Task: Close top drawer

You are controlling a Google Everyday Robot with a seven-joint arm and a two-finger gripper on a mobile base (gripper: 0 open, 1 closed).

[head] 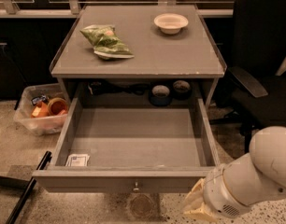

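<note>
The top drawer (133, 148) of a grey cabinet is pulled far out toward me. Its plain front (87, 183) carries a small round metal knob (136, 187) at centre. Inside lie a small white packet (77, 160) at the front left corner and a few dark things at the back. My gripper (196, 208) is at the bottom right, just below and in front of the drawer front's right end, on a thick white arm (260, 171). Its white body and cream-coloured tip show. The two lower drawers are hidden under the open one.
On the cabinet top (143, 55) lie a green snack bag (105, 41) and a white bowl (171, 22). A clear bin (40, 111) with orange things stands on the floor at left. A black office chair (260, 69) stands at right. A dark rod (21, 195) lies bottom left.
</note>
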